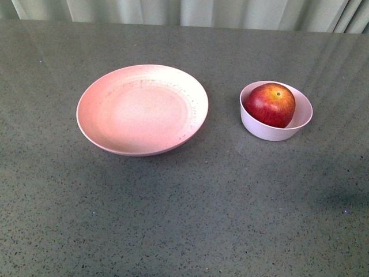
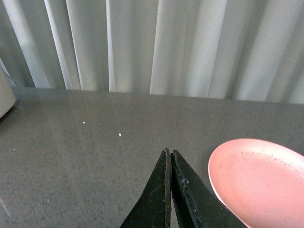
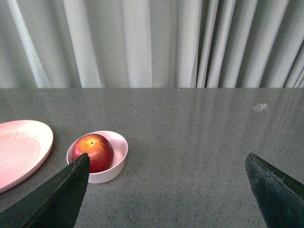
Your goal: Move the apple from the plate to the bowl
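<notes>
Your right claw (image 3: 166, 190) stands wide open and empty, back from the bowl (image 1: 275, 124), which suggests the drop is done. Your left claw (image 2: 171, 159) is pressed closed on nothing beside the bare plate (image 1: 142, 109). The apple (image 1: 270, 104) sits in the bowl toward the worktop's right edge, its underside hidden.

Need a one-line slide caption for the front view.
Apple sits in the bowl; pink plate beside it empty.
</notes>
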